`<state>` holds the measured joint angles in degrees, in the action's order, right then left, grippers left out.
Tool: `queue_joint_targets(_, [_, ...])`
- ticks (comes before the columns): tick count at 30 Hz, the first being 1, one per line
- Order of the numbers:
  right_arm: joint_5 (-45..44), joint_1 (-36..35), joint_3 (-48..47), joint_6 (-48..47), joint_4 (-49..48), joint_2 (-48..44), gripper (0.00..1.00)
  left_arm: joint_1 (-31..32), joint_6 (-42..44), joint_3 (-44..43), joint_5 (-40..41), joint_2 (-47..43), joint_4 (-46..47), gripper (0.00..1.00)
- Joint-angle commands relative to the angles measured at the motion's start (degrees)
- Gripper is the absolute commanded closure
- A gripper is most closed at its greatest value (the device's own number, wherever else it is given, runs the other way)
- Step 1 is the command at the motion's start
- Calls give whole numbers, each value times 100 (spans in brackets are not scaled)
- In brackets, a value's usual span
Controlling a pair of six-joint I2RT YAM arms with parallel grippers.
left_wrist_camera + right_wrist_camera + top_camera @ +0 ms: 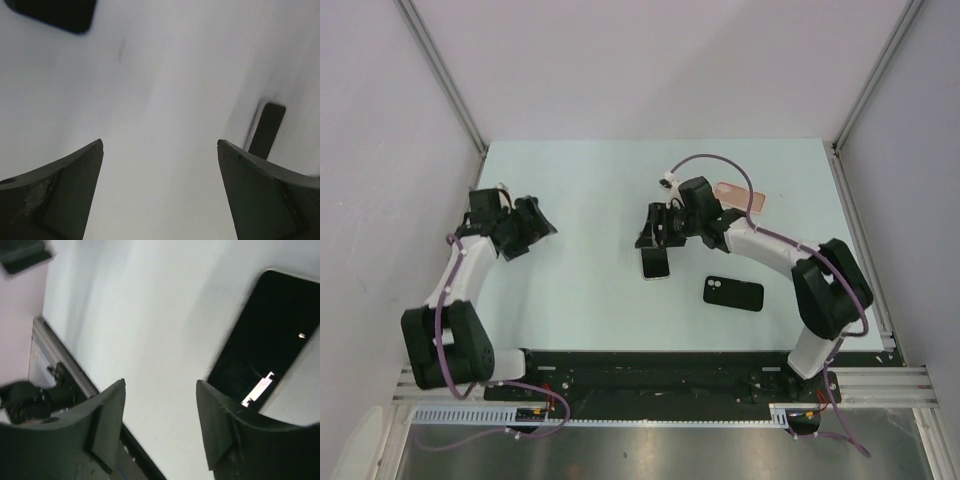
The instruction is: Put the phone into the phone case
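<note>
Phone [270, 335]: rigid, thin, probably slip-prone glass; flat on surface [150, 315], just beside right pincer [160, 385], which is spread, empty. Grip: long edges.

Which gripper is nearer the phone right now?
Right. The right gripper is open at the far end of the phone; the left gripper is open, well off to its left.

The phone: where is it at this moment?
In the top view the phone lies flat near the table's middle, just nearer than the right tool, left of the black case.
</note>
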<state>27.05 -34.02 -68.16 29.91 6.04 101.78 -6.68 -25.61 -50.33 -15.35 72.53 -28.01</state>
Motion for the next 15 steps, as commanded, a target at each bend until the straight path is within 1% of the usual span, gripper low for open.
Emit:
queue_joint_targets(1, [-375,-552,-13,-565,643,-860,27,-562,169,-1239,348,996,-98,0])
queue_joint_targets(2, [-463,-631,39,-574,670,-974,21,-632,335,-1417,506,1130,-186,0])
queue_joint_targets(3, [-464,-806,144,-565,653,-1193,10,-729,467,-1575,603,1271,-205,0])
queue_joint_targets(4, [-394,-878,206,-583,600,-1274,2,-738,625,-1977,639,1464,-257,0])
queue_joint_targets(5, [-341,-974,242,-592,608,-1327,0,-747,975,-2216,691,1874,-432,0])
queue_joint_targets(7, [-498,-1176,391,-566,626,-1555,0,-747,1154,-2882,1033,2395,-740,0])
queue_joint_targets(8, [-586,-1203,452,-548,591,-1651,0,-747,1294,-3026,1087,2806,-854,0])
queue_joint_targets(9, [-587,-1221,540,-530,574,-1731,0,-747,1356,-3184,1052,2976,-847,0])
queue_joint_targets(12, [-499,-1221,751,-547,608,-2056,0,-739,1567,-3439,947,3512,-899,0])
queue_joint_targets(15, [-560,-1186,769,-846,977,-2328,0,-739,1655,-3616,1174,3811,-1066,0])
